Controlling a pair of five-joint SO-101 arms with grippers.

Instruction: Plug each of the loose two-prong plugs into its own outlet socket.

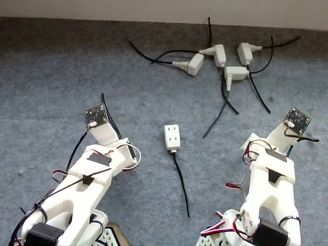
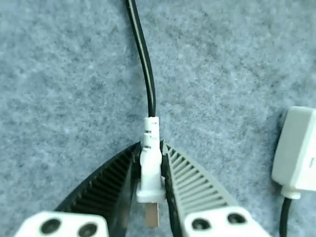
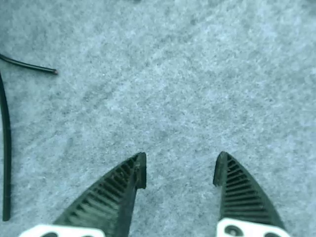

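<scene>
Your left claw (image 2: 150, 148) is clamped on a two-prong plug (image 2: 150, 170). The plug has a slim white body and a ribbed collar where its black cord (image 2: 143, 59) leaves. A metal prong (image 2: 152, 215) points back between the fingers toward the wrist. The outlet socket (image 2: 296, 153), a white block, lies just beside that plug, mid-counter between your two arms. Its own lead (image 1: 180, 179) runs toward the near edge.

Four white corded pieces (image 1: 195, 64) (image 1: 219, 55) (image 1: 245, 52) (image 1: 236, 73) cluster by the far edge, right of centre, with their cords crossing. I cannot tell plugs from sockets there.

A broad stretch of grey counter (image 1: 61, 61) lies between the socket and that cluster, and more reaches to the far left corner.

Your right claw (image 3: 181, 165) is part open over grey surface, with a stray cord (image 3: 5, 148) lying nearby.
</scene>
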